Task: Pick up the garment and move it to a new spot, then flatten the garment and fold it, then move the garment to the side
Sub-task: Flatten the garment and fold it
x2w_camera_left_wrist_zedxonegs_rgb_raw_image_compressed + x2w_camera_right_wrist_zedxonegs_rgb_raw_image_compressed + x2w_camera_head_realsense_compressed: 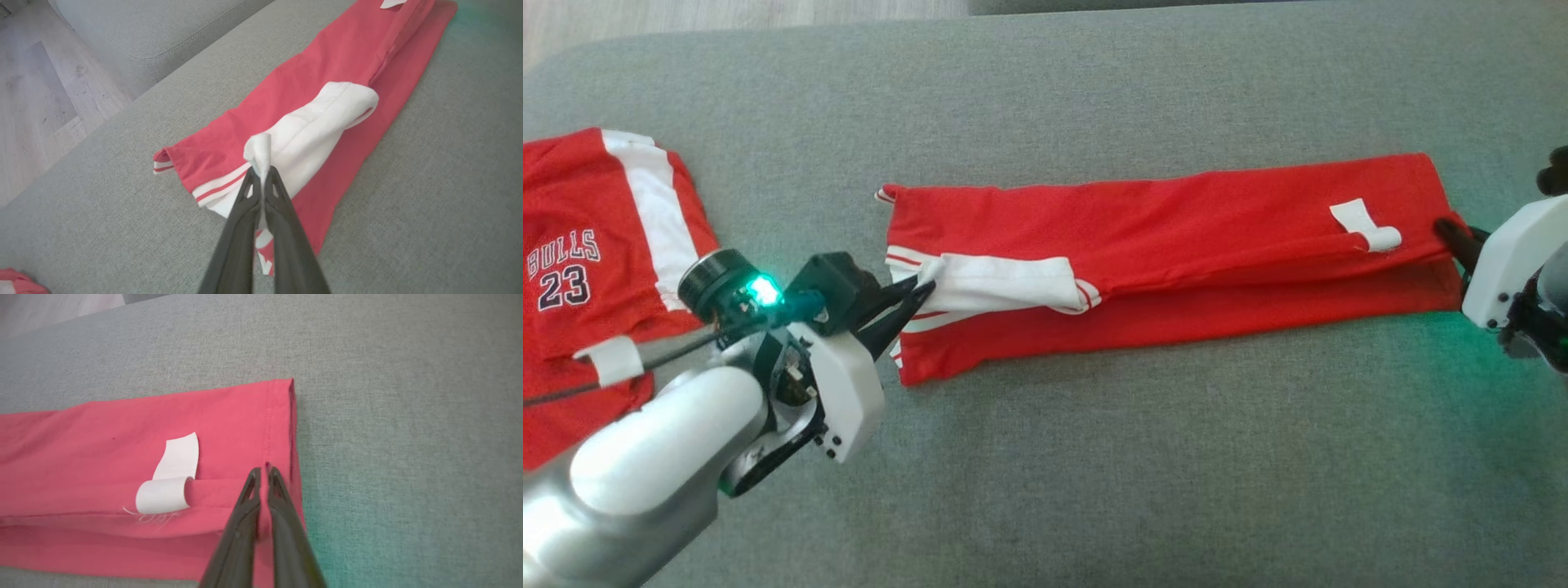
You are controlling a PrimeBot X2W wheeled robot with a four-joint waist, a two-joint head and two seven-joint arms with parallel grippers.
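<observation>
The garment (1176,245) is red with white trim and lies folded into a long strip across the grey cushion (1045,457). At the strip's left end my left gripper (920,291) is shut on a white fold, and white cloth sticks up between its fingertips (261,171) in the left wrist view. My right gripper (1450,231) is shut on the red hem at the strip's right end; in the right wrist view the hem (282,428) runs between its fingers (264,471). A curled white label (169,484) lies just left of them.
Another red jersey (596,269) with white stripe, "BULLS 23" print, lies at the cushion's left edge under my left arm. Wood floor (36,106) shows beyond the cushion's far side. Grey cushion stretches open in front of the strip.
</observation>
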